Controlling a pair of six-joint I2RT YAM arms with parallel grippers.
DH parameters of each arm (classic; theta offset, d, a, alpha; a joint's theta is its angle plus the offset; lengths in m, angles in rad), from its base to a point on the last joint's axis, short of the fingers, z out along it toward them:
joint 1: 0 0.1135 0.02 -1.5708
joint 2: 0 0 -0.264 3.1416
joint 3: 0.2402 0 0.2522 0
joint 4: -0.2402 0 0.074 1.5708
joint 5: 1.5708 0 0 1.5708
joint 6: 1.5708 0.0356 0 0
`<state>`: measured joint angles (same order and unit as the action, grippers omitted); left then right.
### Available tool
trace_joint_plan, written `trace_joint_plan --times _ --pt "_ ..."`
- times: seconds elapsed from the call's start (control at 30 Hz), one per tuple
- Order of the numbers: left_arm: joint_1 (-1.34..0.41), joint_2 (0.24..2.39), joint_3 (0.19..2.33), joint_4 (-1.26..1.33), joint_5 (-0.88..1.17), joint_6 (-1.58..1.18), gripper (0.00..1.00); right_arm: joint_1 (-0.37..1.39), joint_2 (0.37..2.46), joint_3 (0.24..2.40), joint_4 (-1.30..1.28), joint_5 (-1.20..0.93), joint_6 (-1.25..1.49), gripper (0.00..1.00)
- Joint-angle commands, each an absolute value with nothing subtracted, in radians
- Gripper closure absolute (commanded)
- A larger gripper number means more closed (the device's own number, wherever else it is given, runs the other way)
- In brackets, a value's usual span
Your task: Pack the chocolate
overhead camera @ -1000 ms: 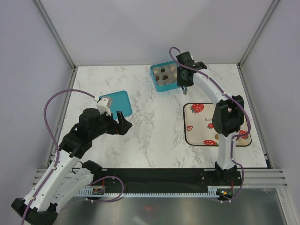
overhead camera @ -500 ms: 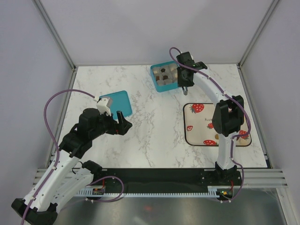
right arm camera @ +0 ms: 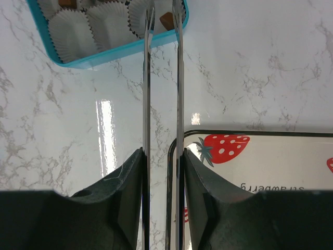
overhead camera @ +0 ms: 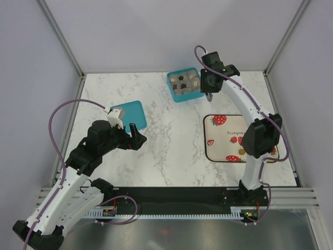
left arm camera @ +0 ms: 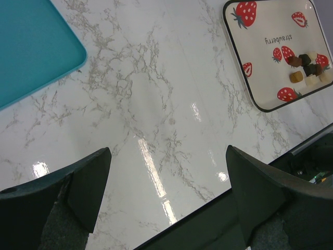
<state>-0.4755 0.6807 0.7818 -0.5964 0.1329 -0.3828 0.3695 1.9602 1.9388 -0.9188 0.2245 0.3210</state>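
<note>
Chocolate [left arm camera: 310, 69]: small blocky cubes (brown, whitish)

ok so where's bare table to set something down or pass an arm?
Biggest bare patch of the marble table: the centre, between teal lid, teal box and strawberry tray. Also the far-left corner behind the lid. Crowded: the box's right side, where the right gripper hangs, and the tray's right end, holding the chocolates.

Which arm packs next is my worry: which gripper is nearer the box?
Right. The right gripper hangs at the edge of the box; the left gripper is far off, by the lid.
</note>
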Motion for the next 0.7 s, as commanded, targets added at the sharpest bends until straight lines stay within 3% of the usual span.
trace_joint_plan --times 0.0,0.33,0.67 --pt "-0.476 0.673 0.782 -0.575 0.127 -0.351 0.01 0.374 1.803 1.924 -0.963 0.222 0.36 0.58" --pt "-0.476 0.661 0.784 -0.577 0.143 -0.35 0.01 0.371 1.444 1.432 -1.058 0.264 0.488 0.59" --pt "-0.476 0.638 0.782 -0.574 0.156 -0.35 0.01 0.31 1.151 1.184 -1.215 0.338 0.639 0.57"
